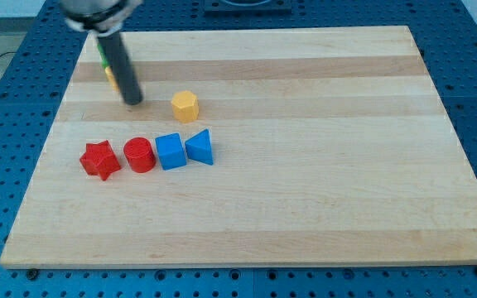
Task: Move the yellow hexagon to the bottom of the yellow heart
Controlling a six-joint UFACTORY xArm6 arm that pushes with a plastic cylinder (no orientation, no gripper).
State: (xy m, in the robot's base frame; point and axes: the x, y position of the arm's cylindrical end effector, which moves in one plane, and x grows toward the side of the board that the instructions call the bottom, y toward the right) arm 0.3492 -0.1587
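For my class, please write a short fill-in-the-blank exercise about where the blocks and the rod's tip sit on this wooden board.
1. My tip is on the view's ____ side of the yellow hexagon.
2. The red cylinder sits between the red star and the blue ____.
3. The blue triangle ends the row on the view's ____.

Missing: left; cube; right

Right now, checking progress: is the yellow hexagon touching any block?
No. The yellow hexagon stands apart from the row below; my tip sits at its left.
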